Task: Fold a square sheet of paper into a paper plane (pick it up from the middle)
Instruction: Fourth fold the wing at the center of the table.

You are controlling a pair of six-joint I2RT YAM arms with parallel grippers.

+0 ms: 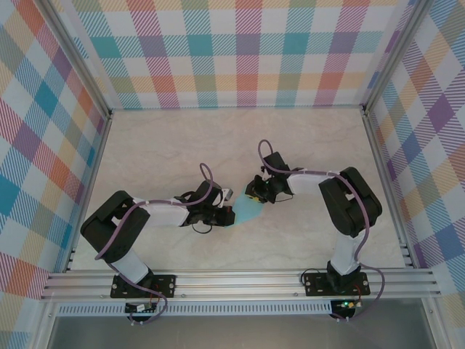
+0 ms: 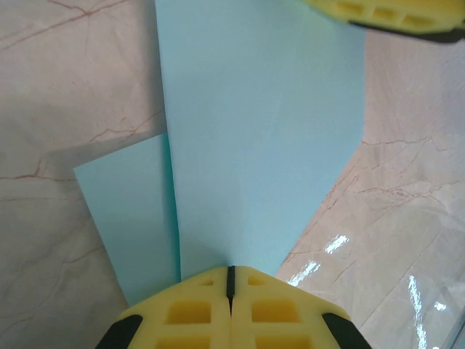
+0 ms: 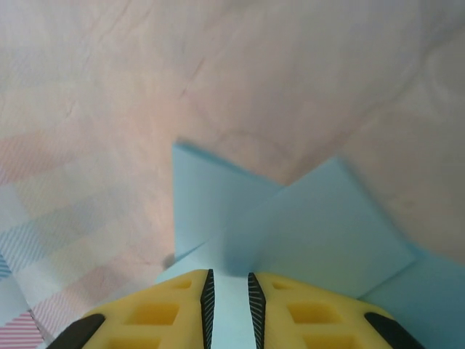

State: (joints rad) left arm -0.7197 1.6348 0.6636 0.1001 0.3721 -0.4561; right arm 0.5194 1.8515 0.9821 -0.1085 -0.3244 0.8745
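The light-blue sheet of paper (image 1: 251,211) lies partly folded on the table between the two grippers. In the left wrist view its upper layer (image 2: 254,131) tapers down to my left gripper (image 2: 231,270), whose yellow fingers are shut on its narrow end. A lower flap (image 2: 131,225) spreads out to the left. In the right wrist view two folded flaps (image 3: 312,233) rise in front of my right gripper (image 3: 228,275). Its jaws stand a little apart, and the paper shows in the gap. From above, the left gripper (image 1: 231,214) and the right gripper (image 1: 254,195) meet at the paper.
The marble-look tabletop (image 1: 167,153) is bare around the paper. Checked walls (image 1: 240,51) close in the back and both sides. An aluminium rail (image 1: 240,280) with the arm bases runs along the near edge. A fingertip (image 2: 392,14) of the right gripper crosses the top of the left wrist view.
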